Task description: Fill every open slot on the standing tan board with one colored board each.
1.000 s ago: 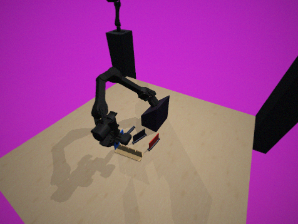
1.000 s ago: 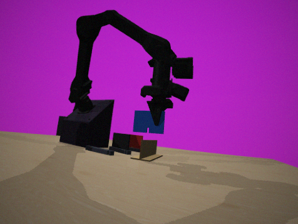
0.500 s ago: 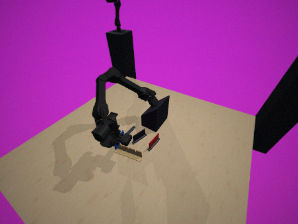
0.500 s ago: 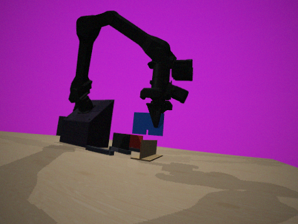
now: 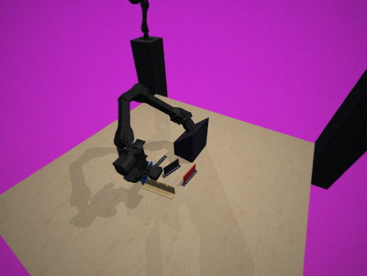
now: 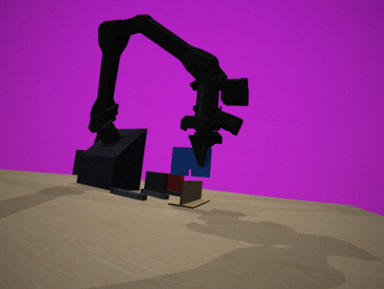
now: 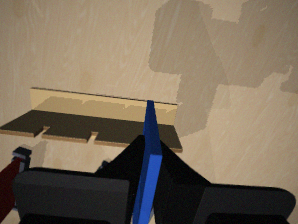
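Above the bench [image 5: 239,200] [image 6: 121,242] [image 7: 75,45], nr one end of the tan board [image 5: 159,189] [image 6: 191,193] [image 7: 85,125], the blue board [image 5: 144,180] [image 6: 181,161] [image 7: 152,165] is gripped by the claw [image 5: 147,177] [image 6: 201,165] [image 7: 147,141]. Its fingers are closed down to a narrow gap, w/ the board pinched betw. them, one finger against each face. The blue board is held upright, approx. crosswise to the tan board, notch facing down; its lower edge is seen above the bench in the exterior view, and the notch isn't covered by the claw.

Two open slots can be made out in the tan board's top edge in the wrist view; the part under the blue board is hidden, so whether notch & slot are aligned can't be told. The red board [image 5: 190,173] [image 6: 175,182] [image 7: 7,182] and the black board [image 5: 171,167] [image 6: 156,182] are stood in their holders, untouched by the claw.
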{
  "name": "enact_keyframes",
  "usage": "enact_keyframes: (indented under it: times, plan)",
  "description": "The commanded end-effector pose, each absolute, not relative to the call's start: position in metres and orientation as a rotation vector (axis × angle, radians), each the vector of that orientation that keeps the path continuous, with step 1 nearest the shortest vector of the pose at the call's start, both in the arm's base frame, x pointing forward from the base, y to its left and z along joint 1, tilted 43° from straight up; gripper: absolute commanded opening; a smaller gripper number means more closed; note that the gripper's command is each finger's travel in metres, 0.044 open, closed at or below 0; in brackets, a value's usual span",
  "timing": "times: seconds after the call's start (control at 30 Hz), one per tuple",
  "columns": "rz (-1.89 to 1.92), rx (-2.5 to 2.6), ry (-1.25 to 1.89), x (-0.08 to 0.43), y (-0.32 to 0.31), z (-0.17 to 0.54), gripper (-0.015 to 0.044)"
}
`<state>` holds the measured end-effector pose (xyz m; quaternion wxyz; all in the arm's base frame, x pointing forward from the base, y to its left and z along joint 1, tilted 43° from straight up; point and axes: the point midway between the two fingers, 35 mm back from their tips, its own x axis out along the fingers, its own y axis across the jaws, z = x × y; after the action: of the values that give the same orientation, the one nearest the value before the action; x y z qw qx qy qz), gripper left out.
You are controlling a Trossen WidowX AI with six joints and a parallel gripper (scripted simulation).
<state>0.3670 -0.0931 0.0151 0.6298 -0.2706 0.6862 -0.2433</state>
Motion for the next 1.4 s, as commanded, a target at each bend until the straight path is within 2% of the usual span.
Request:
enact_keyframes:
  times: [0.0, 1.37]
  plan:
    - [-0.555, -0.628, 1.577, 0.365, -0.095, 0.012, 0.0]
    - [-0.556, -0.629, 1.577, 0.363, -0.112, -0.005, 0.0]
